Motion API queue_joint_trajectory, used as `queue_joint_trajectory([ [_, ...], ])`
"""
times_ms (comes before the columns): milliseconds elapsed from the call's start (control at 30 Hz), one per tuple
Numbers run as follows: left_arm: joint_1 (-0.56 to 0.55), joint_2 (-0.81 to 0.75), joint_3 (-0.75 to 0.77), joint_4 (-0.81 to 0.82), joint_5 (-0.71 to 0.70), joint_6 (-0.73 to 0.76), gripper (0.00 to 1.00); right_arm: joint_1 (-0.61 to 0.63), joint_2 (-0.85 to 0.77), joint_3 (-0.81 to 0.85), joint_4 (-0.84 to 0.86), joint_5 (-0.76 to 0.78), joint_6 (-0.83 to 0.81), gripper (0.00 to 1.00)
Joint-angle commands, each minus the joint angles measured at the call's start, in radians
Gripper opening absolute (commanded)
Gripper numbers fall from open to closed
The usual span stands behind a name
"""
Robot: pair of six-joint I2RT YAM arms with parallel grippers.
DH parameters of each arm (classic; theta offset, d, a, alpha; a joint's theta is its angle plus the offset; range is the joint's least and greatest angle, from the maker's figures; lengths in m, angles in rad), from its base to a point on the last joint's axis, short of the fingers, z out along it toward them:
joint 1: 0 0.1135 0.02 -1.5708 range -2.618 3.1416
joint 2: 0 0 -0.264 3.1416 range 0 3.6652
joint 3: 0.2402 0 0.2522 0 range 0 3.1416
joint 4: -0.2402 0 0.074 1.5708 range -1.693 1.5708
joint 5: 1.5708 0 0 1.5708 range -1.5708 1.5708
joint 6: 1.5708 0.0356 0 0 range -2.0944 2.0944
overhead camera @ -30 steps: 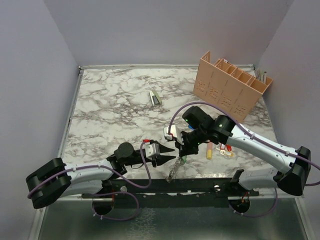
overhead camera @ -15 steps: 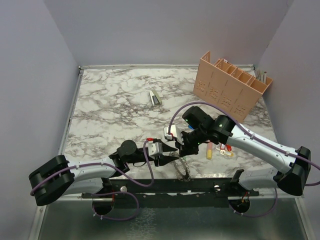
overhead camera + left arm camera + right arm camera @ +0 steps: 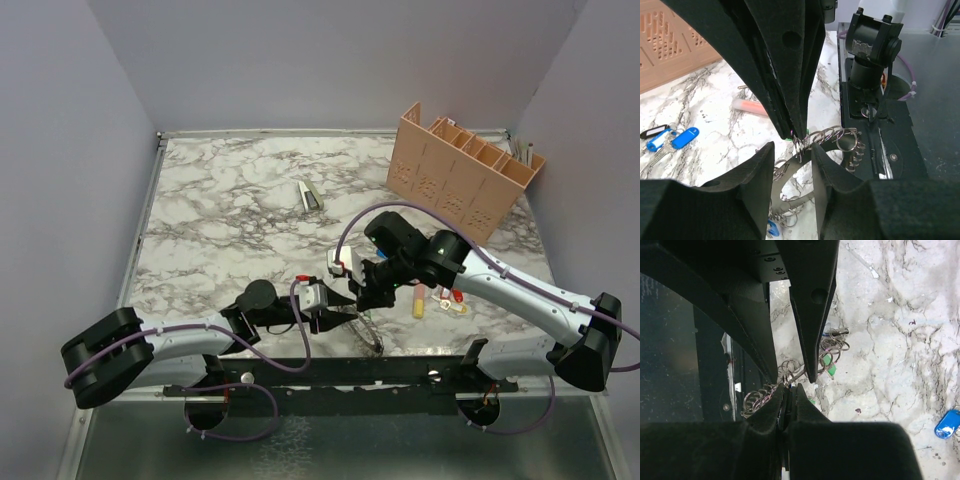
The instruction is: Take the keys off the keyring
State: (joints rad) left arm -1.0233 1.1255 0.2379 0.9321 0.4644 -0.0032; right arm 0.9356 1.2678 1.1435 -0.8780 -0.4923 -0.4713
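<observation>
Pinching the ring (image 3: 835, 136) tight with the right hand (image 3: 797, 141), holding the left hand (image 3: 792, 156) spread around it. Could slip loose if tugged hard, dropping the keys (image 3: 829, 365).

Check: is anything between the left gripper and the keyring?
Nothing visible does. The left gripper has its jaws open right at the keyring, which the right gripper pinches from above. Only the right gripper's closed tips crowd that spot.
</observation>
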Motion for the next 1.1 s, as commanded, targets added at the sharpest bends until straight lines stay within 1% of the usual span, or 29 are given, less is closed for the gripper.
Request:
queue_joint_trajectory([
  [0,-0.009,0.012,0.021,-0.006,0.015,-0.014,0.35,0.0,-0.014,0.005,0.044,0.02,0.034,0.01],
  [100,-0.009,0.024,0.027,-0.006,0.011,-0.012,0.33,-0.001,-0.017,0.003,0.053,0.018,0.04,0.01],
  [267,-0.011,0.039,0.04,-0.006,0.017,-0.012,0.24,-0.001,-0.017,-0.002,0.058,0.019,0.046,0.01],
  [333,-0.011,0.04,0.041,-0.006,0.016,-0.012,0.16,0.0,-0.02,-0.008,0.064,0.022,0.049,0.01],
  [400,-0.011,0.038,0.039,-0.007,0.01,-0.011,0.03,0.0,-0.024,-0.015,0.069,0.037,0.061,0.01],
  [433,-0.011,0.037,0.037,-0.006,0.007,-0.009,0.0,0.0,-0.029,-0.018,0.07,0.053,0.07,0.01],
  [700,-0.011,-0.008,0.006,-0.007,-0.04,-0.002,0.0,-0.008,-0.11,-0.115,0.148,0.224,0.169,0.01],
  [967,-0.011,-0.059,-0.012,-0.007,-0.117,-0.001,0.0,-0.028,-0.153,-0.219,0.263,0.247,0.215,0.01],
  [1067,-0.011,-0.074,-0.025,-0.007,-0.138,0.031,0.0,-0.039,-0.157,-0.263,0.31,0.259,0.237,0.01],
])
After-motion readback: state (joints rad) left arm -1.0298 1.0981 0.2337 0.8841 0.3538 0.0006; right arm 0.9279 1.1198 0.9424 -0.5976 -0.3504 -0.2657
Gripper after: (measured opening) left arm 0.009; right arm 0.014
